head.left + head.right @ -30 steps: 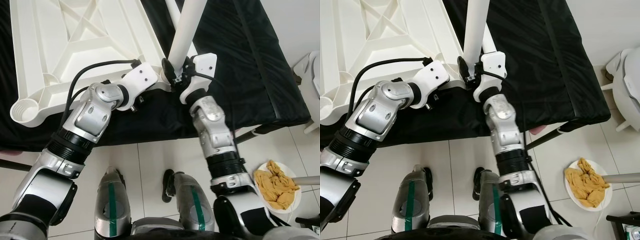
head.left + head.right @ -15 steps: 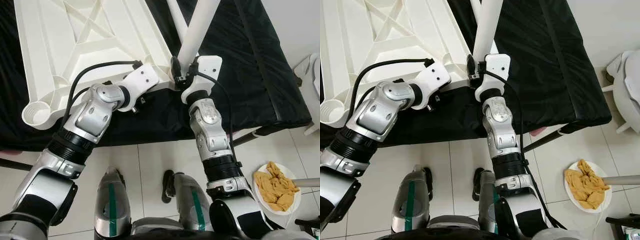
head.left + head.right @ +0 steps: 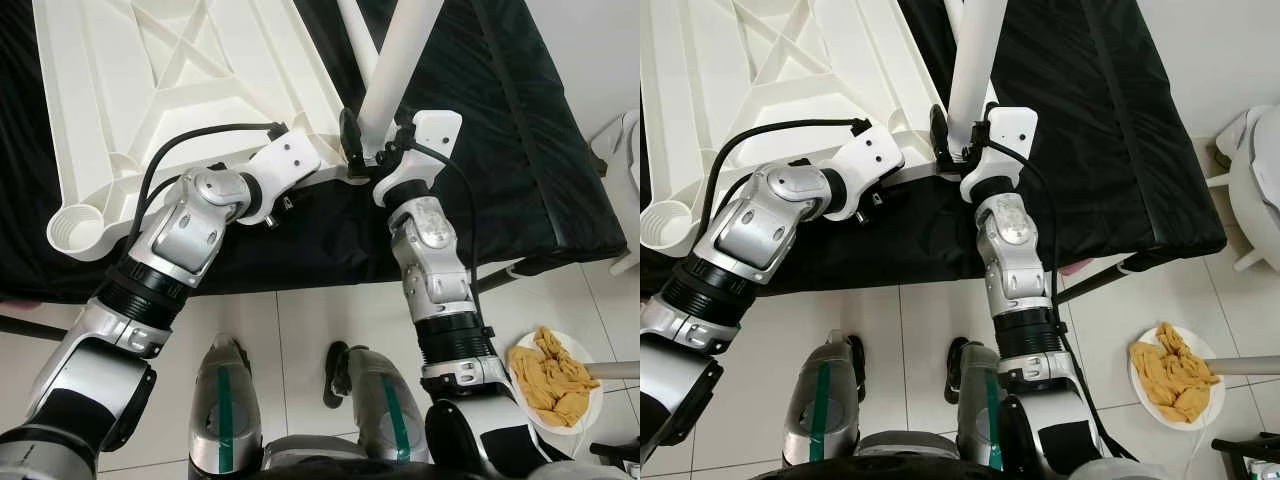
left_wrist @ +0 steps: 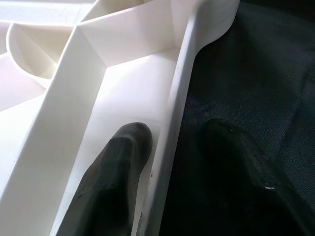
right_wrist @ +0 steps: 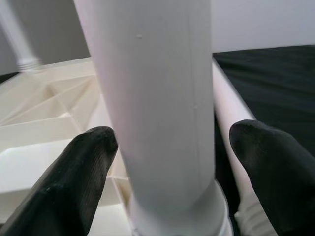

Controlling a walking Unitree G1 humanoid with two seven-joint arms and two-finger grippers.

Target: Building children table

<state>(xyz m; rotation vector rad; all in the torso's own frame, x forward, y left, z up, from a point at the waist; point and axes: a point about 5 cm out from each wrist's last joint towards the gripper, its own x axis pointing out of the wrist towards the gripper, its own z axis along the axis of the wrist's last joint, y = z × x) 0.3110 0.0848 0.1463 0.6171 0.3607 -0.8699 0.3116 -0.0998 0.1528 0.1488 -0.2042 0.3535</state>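
The white table top (image 3: 170,90) lies upside down, ribs up, across the upper left of the head views, resting on a black cloth (image 3: 520,130) that covers the surface before me. My left gripper (image 4: 170,162) straddles the top's near edge wall: one black finger (image 4: 115,182) sits inside the ribbed underside against the wall, the other lies outside on the cloth, so I am open around that rim. My left arm (image 3: 190,225) reaches up from the lower left to that edge near the frame's centre. My right gripper (image 5: 170,172) brackets a white table leg (image 3: 400,60) that rises steeply toward the top centre of the head view; its foot stands at the near right corner of the table top. In the right wrist view my fingers (image 5: 74,182) stand on either side of the leg with a gap showing on the far side, so I am spread around it rather than squeezing. A second white leg (image 3: 352,30) lies on the cloth just behind the upright one. At the lower right of the frame, a white plate (image 3: 585,405) on the tiled floor (image 3: 300,320) holds yellow crumpled pieces (image 3: 552,375).
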